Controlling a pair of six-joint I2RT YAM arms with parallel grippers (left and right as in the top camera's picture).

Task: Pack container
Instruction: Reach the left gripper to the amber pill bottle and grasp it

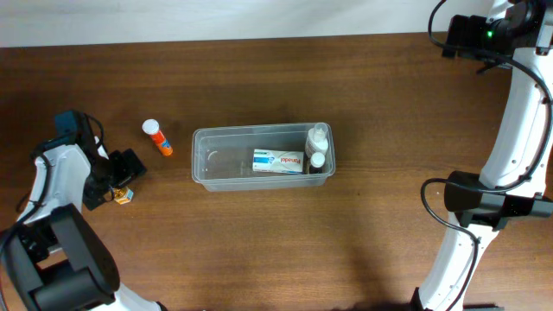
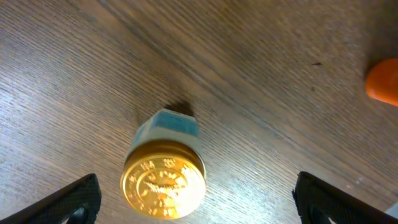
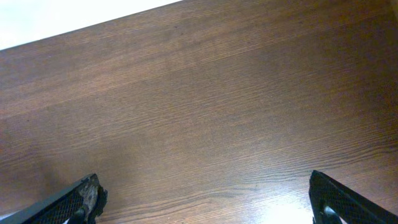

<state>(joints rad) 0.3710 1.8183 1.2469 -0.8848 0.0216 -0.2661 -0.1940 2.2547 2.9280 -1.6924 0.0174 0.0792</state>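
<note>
Hovering left end effector [image 2: 198,202], released, over gold-lidded jar [image 2: 163,186] sitting off-centre between fingers; we fear uneven closing tips jar, rolling it across bench [image 2: 280,74].

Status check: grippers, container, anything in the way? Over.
Left gripper open at gold-lidded jar. Right gripper open over bare table. Container holds box, two white bottles. Orange bottle outside it; nothing blocking.

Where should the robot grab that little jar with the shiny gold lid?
Grip the jar by its sides, just under the gold lid, coming straight down from above. It stands with the round lid facing up, and the left end effector hangs over it, open, with a finger on each side. Squeezing across the body is probably safer than pinching the slippery lid.
</note>
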